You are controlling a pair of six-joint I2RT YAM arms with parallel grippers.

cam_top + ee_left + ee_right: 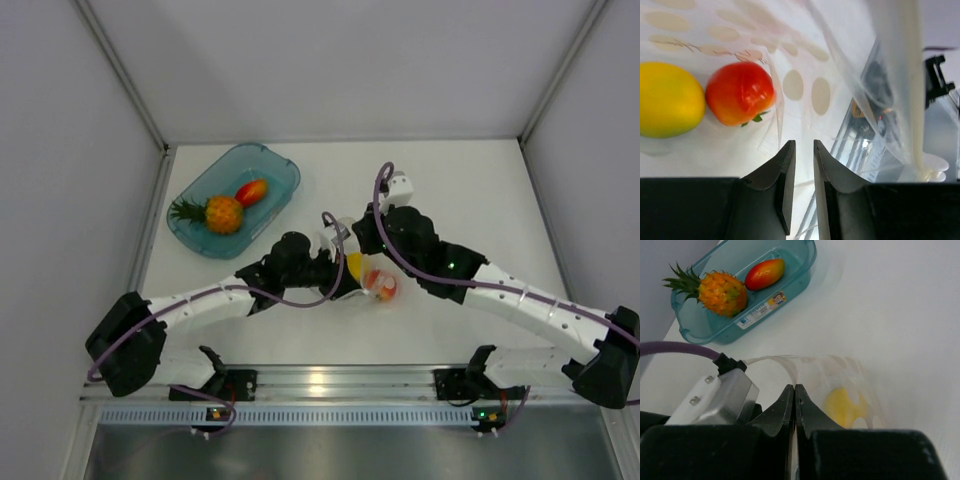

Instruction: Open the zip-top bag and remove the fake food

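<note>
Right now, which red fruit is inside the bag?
The round one beside the yellow lemon, in the clear bag; the longer one lies in the teal tray.

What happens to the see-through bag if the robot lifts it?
The bag would probably flop and crumple; its thin film shows folds and wrinkles. The lemon and red fruit inside look round, so they'd likely roll to the lowest spot.

Clear zip-top bag (805, 90) with pale beige oval dots, yellow lemon (667, 100), red-orange fruit (740, 92), translucent teal tray (695, 322), orange pineapple (722, 292) with green leaves, red-yellow fruit (765, 273), white surface (890, 315), black left claw (804, 150), black right claw (794, 390), purple cable (675, 349)
</note>
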